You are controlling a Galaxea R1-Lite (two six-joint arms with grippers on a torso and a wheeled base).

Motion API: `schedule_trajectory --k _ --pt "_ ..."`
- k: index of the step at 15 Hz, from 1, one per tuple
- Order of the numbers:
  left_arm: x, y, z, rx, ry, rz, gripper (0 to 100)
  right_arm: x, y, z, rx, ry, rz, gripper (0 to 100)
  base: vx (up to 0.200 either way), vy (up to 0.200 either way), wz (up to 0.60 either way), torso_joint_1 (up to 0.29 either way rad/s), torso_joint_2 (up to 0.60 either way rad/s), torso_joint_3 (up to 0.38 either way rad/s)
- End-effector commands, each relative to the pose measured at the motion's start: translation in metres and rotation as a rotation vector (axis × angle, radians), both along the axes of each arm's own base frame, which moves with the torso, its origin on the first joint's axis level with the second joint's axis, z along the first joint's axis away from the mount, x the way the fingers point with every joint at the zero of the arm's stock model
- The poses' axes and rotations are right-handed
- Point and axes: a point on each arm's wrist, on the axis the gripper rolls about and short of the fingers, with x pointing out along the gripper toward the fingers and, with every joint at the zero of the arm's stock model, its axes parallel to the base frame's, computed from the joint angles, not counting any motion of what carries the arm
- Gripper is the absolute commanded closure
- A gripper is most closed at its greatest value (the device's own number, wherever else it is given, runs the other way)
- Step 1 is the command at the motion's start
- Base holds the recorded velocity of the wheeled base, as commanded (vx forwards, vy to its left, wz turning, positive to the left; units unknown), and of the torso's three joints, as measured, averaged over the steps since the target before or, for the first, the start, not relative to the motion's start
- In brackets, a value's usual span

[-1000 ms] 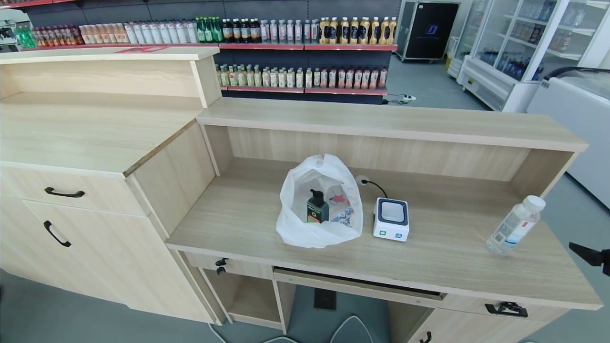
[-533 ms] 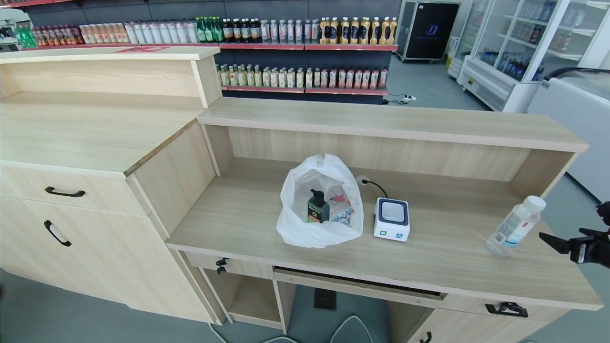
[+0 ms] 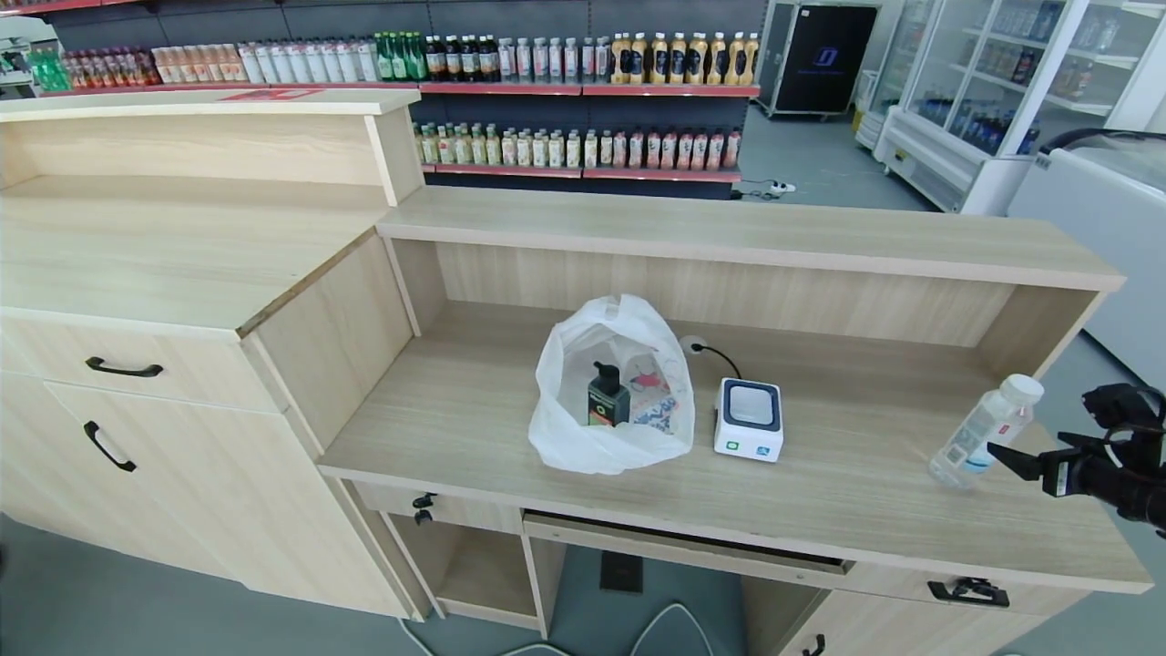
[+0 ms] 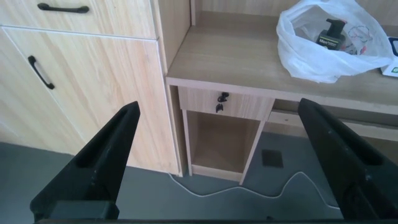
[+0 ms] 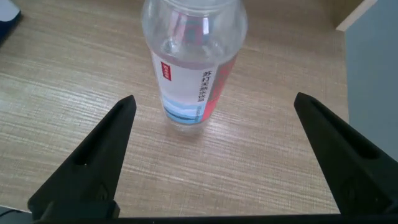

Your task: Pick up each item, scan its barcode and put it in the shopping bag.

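We see bright, even light from overhead on the worktop (image 3: 847, 497), with only soft, faint shadows beside the white bag (image 3: 565, 428) and the bottle (image 3: 986, 430). The recess under the upper ledge sits slightly dimmer. Straight edges bow towards the head view's borders. In the right wrist view the bottle's clear plastic shows pale glints

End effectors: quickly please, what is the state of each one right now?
Left end effector: open, holding nothing.
Right end effector: open, holding nothing; the bottle is just ahead of it, not gripped.
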Motion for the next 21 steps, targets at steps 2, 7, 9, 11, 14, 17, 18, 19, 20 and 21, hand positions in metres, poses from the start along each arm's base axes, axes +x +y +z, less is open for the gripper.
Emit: schedule_trajectory --k 2,7,9,11,14,17,18,19,20,21 --pt "0.0 0.0 0.0 0.0 0.0 0.0 0 0.014 0.004 -0.011 0.0 0.001 0.029 0 0.0 0.0 0.0 0.0 0.0 0.0" --pt "0.0 0.0 0.0 0.0 0.0 0.0 0 0.033 0.01 -0.014 -0.021 -0.031 0.068 0 0.0 0.0 0.0 0.0 0.0 0.0" --pt "0.0 0.0 0.0 0.0 -0.001 0.0 0 0.038 0.014 -0.02 -0.023 -0.033 0.082 0 0.0 0.0 0.0 0.0 0.0 0.0" --pt "0.0 0.0 0.0 0.0 -0.001 0.0 0 0.041 0.017 -0.024 -0.025 -0.036 0.091 0 0.0 0.0 0.0 0.0 0.0 0.0" --pt "0.0 0.0 0.0 0.0 0.0 0.0 0 0.047 0.018 -0.028 -0.036 -0.046 0.092 0 0.0 0.0 0.0 0.0 0.0 0.0" --pt "0.0 0.0 0.0 0.0 -0.001 0.0 0 0.054 0.017 -0.03 -0.049 -0.053 0.076 0 0.0 0.0 0.0 0.0 0.0 0.0" --pt "0.0 0.0 0.0 0.0 0.0 0.0 0 0.057 0.016 -0.031 -0.051 -0.057 0.077 0 0.0 0.0 0.0 0.0 0.0 0.0" --pt "0.0 0.0 0.0 0.0 0.0 0.0 0 0.058 0.016 -0.031 -0.053 -0.06 0.077 0 0.0 0.0 0.0 0.0 0.0 0.0" --pt "0.0 0.0 0.0 0.0 -0.001 0.0 0 0.061 0.017 -0.032 -0.054 -0.063 0.082 0 0.0 0.0 0.0 0.0 0.0 0.0" --pt "0.0 0.0 0.0 0.0 0.0 0.0 0 0.062 0.019 -0.032 -0.054 -0.064 0.086 0 0.0 0.0 0.0 0.0 0.0 0.0"
